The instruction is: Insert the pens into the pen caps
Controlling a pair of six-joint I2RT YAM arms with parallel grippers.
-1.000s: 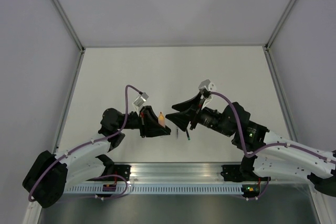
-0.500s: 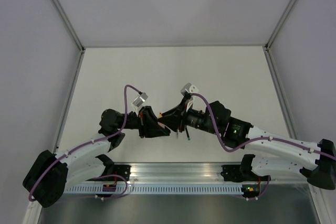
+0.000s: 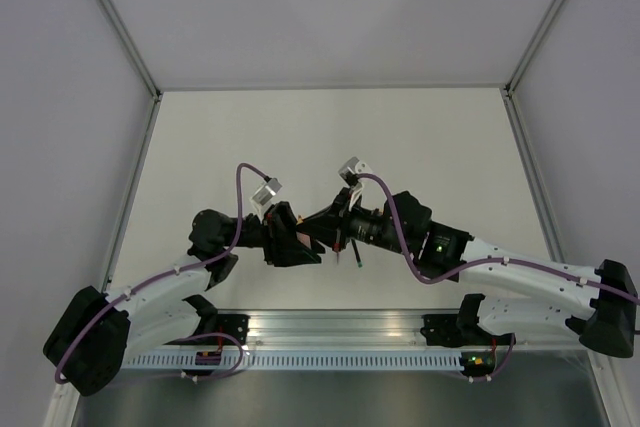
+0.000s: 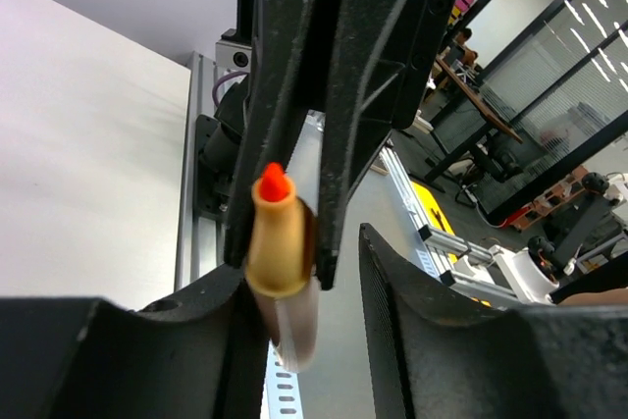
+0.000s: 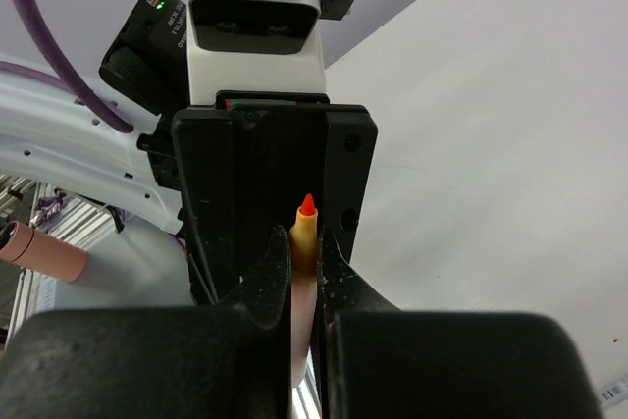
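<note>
Aloft over the near middle of the worktop (image 3: pixel 330 137), the orange-tipped pen (image 5: pixel 306 231) stands tip-up, crosswise between the facing arms: the fingers of the right gripper (image 5: pixel 302 262) pinch its barrel, while those of the left gripper (image 4: pixel 306 287) stand loosely apart around it.

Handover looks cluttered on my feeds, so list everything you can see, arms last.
orange-tipped pen: one, tan barrel, held in mid-air between both sets of jaws
dark pen: one, dark, lying on the table just near of the right arm's wrist
table: one, white, walled on three sides
rail: one, aluminium, along the near edge
pinkish cylinder: one, left edge of the right wrist view, unidentifiable
left arm: one, black and white, jaws apart around the orange-tipped pen
right arm: one, black and white, jaws shut on it
</note>
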